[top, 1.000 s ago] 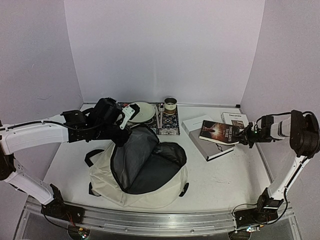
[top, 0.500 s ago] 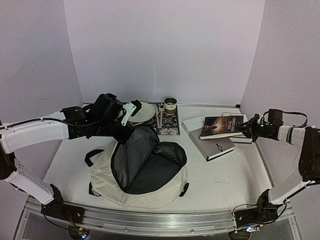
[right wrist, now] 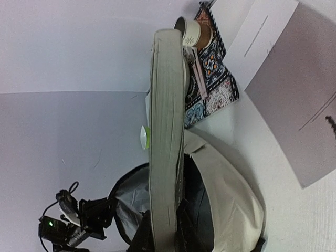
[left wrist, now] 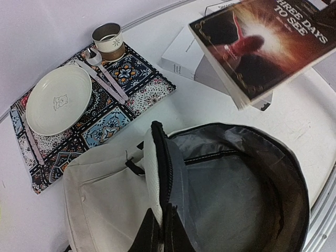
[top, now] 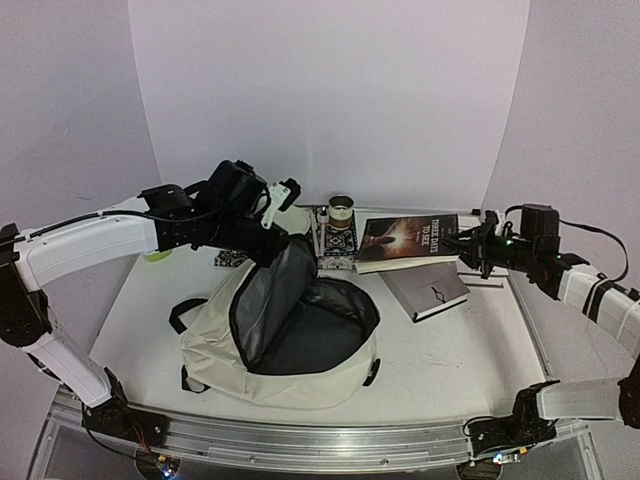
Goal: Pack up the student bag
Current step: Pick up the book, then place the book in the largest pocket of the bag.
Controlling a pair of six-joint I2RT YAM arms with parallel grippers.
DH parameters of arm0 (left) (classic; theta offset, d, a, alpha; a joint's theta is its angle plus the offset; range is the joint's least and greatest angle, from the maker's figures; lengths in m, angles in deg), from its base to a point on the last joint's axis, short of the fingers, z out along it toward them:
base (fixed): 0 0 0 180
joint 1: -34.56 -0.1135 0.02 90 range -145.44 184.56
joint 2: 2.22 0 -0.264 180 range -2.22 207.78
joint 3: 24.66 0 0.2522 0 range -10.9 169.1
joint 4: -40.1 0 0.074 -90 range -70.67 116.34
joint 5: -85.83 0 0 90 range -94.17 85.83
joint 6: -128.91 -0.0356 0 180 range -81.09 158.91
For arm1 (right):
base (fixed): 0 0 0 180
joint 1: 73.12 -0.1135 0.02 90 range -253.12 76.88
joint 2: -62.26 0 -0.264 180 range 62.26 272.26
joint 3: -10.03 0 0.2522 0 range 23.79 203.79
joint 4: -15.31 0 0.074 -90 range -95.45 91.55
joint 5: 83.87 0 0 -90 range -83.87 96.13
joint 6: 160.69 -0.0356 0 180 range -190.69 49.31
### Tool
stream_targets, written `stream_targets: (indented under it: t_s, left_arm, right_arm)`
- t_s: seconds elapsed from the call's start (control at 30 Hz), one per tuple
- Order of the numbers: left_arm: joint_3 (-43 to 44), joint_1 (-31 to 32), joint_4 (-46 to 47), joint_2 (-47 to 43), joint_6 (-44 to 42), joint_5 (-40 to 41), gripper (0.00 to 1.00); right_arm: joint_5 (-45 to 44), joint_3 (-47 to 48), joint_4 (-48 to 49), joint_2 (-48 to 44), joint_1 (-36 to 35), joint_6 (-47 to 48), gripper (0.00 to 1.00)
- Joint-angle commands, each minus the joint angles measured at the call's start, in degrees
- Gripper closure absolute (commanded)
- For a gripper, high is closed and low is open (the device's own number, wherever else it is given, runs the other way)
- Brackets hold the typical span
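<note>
Book [top: 408, 238] "THREE DAYS TO SEE" in right pincer [top: 467, 246], student bag [top: 215, 340] open

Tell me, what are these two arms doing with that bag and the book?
They are packing the student bag. The left gripper pinches the rim of the bag's open mouth and holds it lifted. The right gripper holds a dark paperback in the air beyond the bag's far right side, not yet inside it. A grey book lies nearby, and a patterned mat with a plate and a cup sits at the back.
</note>
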Motion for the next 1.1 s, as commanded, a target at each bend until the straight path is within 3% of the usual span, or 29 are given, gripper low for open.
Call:
stream_targets:
  t_s: [0.0, 0.4, 0.77, 1.07]
  left_arm:
    - [7.4, -0.3, 1.7, 1.1, 3.7, -0.4, 1.0]
    - [14.6, -0.3, 1.4, 5.6, 7.7, -3.3, 1.0]
    - [17.6, -0.2, 1.5, 6.4, 10.3, -8.3, 1.0]
    - [16.4, -0.2, 1.5, 6.2, 11.0, -10.1, 1.0]
  right_arm:
    - [-3.8, -0.9, 1.5, -5.3, -5.7, -4.4, 1.0]
    - [-14.0, -3.3, 0.1, -9.4, -21.0, -5.8, 1.0]
    - [-23.9, -3.3, 11.3, 5.0, -35.6, -3.0, 1.0]
    - [-27.6, 3.2, 17.3, 12.7, -39.6, -4.2, 1.0]
